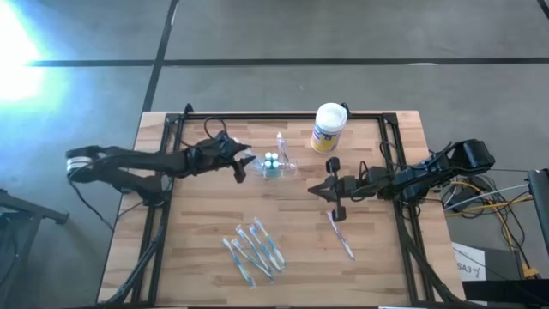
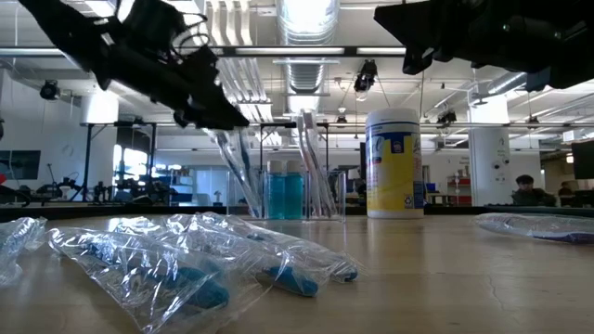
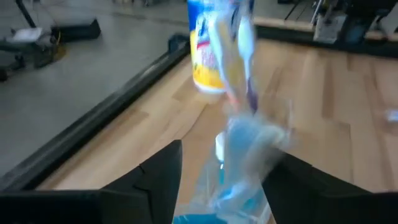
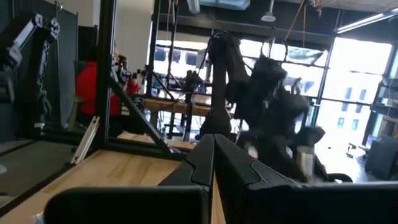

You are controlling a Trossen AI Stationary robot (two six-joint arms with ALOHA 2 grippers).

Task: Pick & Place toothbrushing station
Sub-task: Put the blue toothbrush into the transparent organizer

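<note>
Clear toothbrushing station [image 1: 274,163], blue inside; white canister [image 1: 328,128], yellow-blue label.

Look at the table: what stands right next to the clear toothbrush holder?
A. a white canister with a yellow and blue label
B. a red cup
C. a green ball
A: the white canister stands upright just beside the clear toothbrush holder on the wooden table.

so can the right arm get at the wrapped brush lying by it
Probably yes. The wrapped brush lies alone on bare table just in front of the right gripper, nothing between them. Its fingers are shut, though, so they would have to open first.
</note>
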